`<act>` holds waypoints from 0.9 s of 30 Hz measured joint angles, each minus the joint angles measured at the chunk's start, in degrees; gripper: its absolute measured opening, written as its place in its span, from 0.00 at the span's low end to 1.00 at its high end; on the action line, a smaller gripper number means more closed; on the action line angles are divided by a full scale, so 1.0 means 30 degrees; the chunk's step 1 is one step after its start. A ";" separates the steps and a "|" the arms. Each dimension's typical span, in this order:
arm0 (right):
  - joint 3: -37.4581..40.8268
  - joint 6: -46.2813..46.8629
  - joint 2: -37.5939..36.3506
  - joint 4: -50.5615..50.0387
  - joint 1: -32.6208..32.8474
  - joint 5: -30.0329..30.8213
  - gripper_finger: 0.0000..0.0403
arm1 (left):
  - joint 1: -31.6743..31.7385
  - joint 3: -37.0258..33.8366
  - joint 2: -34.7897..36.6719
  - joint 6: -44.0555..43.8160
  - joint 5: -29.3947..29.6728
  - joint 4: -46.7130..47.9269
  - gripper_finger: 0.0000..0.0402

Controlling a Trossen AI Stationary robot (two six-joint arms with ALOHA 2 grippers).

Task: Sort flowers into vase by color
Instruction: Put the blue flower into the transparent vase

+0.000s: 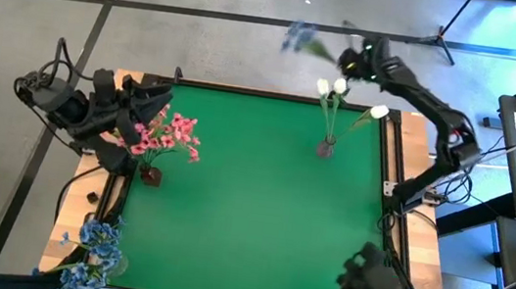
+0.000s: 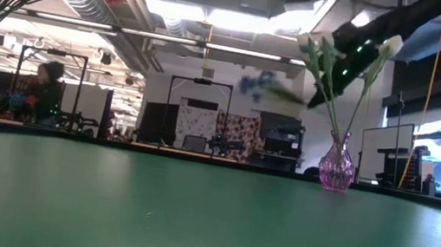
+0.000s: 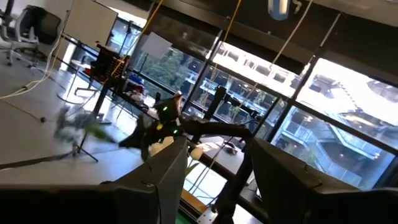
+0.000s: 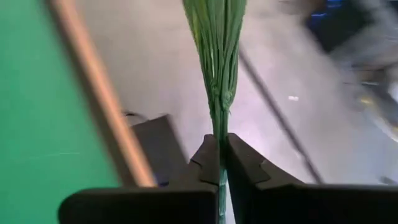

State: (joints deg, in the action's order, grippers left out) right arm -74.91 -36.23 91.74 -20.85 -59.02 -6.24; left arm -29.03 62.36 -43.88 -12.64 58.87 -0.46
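item: bench, green top with a wooden rim, seen from above with both my arms at its edges.

item: my right end effector, raised beyond the far edge of the bench, out over the floor. its two dark fingers are closed tight on the bundled green stems of a blue flower sprig. in my right wrist view the stems run straight out from between the fingers. the blue blossoms are blurred in the high and low views and hang in the air past the bench's far edge.

item: clear purple vase, standing on the bench near the far right corner. it holds white buds on long green stems; the stems lean apart, one bud out toward the right rim. my right end effector is up just beside these buds, above the vase.

item: red vase, standing on the bench near the left rim. it holds pink blossoms that spread toward the bench's middle.

item: my left end effector, held near the pink blossoms at the far left corner of the bench. its fingers stand apart with nothing between them.

item: more blue blossoms, at the near left corner of the bench, partly over the rim. i cannot tell what holds them.

item: a person, small and dim, in the room far behind the bench in the low view.
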 joint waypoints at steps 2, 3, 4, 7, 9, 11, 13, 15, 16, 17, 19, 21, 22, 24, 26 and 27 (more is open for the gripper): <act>-0.0348 0.0080 -0.0746 -0.0038 -0.0325 0.0895 0.02 | -0.0126 -0.0002 0.0000 0.0414 -0.0007 -0.0002 0.44; -0.0533 0.0104 -0.1151 -0.0004 -0.0429 0.1390 0.02 | -0.0179 0.0004 -0.0022 0.0682 -0.0007 -0.0002 0.44; -0.0722 0.0111 -0.1525 0.0017 -0.0493 0.1921 0.02 | -0.0225 -0.0003 -0.0085 0.0922 -0.0015 -0.0002 0.44; -0.1388 0.0418 -0.2653 0.0392 -0.0481 0.3144 0.02 | -0.0265 -0.0003 -0.0131 0.1794 -0.0080 -0.0005 0.44; -0.1882 0.0815 -0.3446 0.0534 -0.0460 0.3179 0.01 | -0.0258 -0.0003 -0.0143 0.2040 -0.0665 -0.0002 0.44; -0.2575 0.1719 -0.4311 0.0605 -0.0299 0.2319 0.01 | -0.0258 -0.0001 -0.0170 0.2137 -0.1103 -0.0077 0.44; -0.3426 0.3114 -0.5194 0.0695 0.0259 0.0818 0.02 | -0.0267 -0.0003 -0.0305 0.1915 -0.1030 -0.0118 0.44; -0.4154 0.5038 -0.6022 0.0737 0.1043 -0.1271 0.02 | -0.0272 -0.0003 -0.0335 0.1821 -0.0815 -0.0111 0.44; -0.4499 0.6067 -0.6368 0.0724 0.1569 -0.2492 0.02 | -0.0258 -0.0003 -0.0335 0.1843 -0.0801 -0.0111 0.44; -0.4812 0.7024 -0.6699 0.0725 0.2144 -0.3779 0.02 | -0.0252 -0.0002 -0.0356 0.1924 -0.0815 -0.0092 0.44; -0.5308 0.8803 -0.7285 0.0747 0.3652 -0.5923 0.01 | -0.0102 -0.0001 -0.0511 0.2129 -0.0876 -0.0109 0.44; -0.5429 1.0479 -0.7838 0.1102 0.5279 -0.7583 0.01 | 0.0217 0.0007 -0.0857 0.2149 -0.1236 -0.0236 0.44; -0.5429 1.1203 -0.8059 0.1345 0.6190 -0.8062 0.02 | 0.0347 0.0011 -0.1073 0.1889 -0.1571 -0.0255 0.44; -0.5422 1.2078 -0.8332 0.1489 0.8328 -0.8262 0.02 | 0.0470 0.0011 -0.1652 0.1392 -0.2395 -0.0221 0.44; -0.5422 1.2469 -0.8345 0.1471 1.0678 -0.7657 0.02 | 0.0517 0.0006 -0.2360 0.1272 -0.2904 -0.0211 0.44; -0.5422 1.2512 -0.8278 0.1424 1.1867 -0.7186 0.02 | 0.0566 0.0004 -0.2779 0.1263 -0.3075 -0.0199 0.44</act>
State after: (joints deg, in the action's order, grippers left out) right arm -91.18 1.31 66.91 -16.58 -23.42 -27.80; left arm -27.33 62.37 -52.21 -8.85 49.65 -1.06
